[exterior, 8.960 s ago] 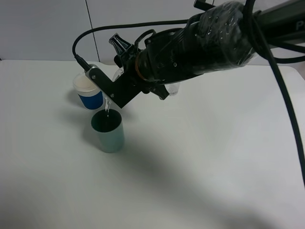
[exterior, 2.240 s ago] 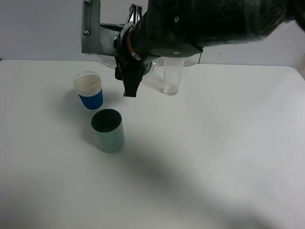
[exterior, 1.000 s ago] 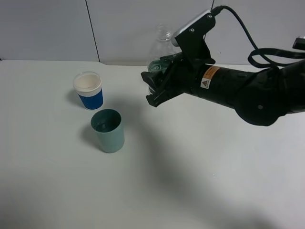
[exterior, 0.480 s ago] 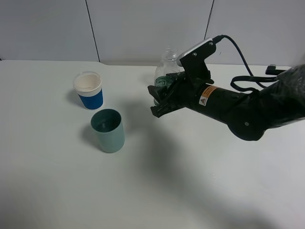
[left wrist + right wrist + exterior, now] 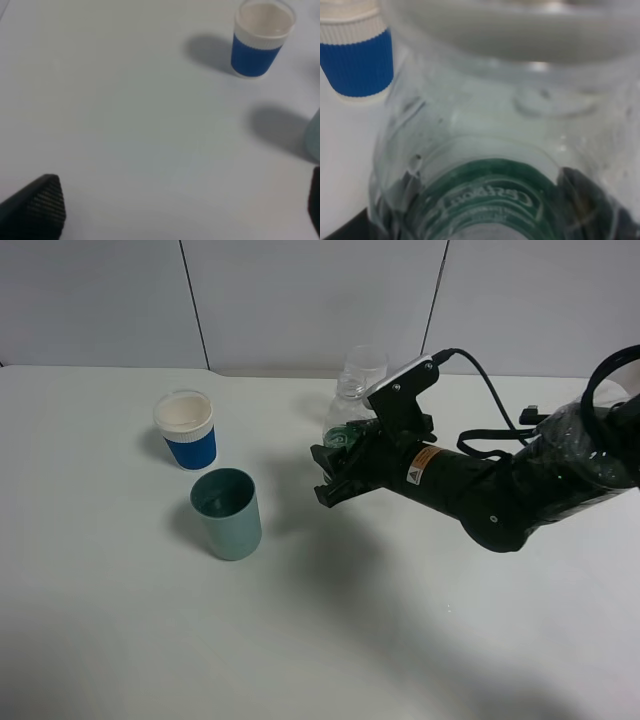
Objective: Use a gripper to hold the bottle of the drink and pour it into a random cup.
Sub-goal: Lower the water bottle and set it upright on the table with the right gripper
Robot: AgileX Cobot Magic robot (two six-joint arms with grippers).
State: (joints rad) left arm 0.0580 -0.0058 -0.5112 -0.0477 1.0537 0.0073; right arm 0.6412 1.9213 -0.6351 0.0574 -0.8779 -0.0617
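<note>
While I am clamping the bottle of the drink upright in my right gripper, it is sitting well apart from the cup, on the cup's right.
Grasp is done; the cup's dark inside is hiding any drink, so I am judging that a pour or only the set-down is left.

White table: blue-sleeved paper cup, teal cup, clear glass standing upright.

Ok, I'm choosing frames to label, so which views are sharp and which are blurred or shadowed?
Exterior high: sharp, soft shadows beside the cup and under the right gripper. Left wrist: slightly soft, paper cup readable. Right wrist: the bottle fills it, blurred.
</note>
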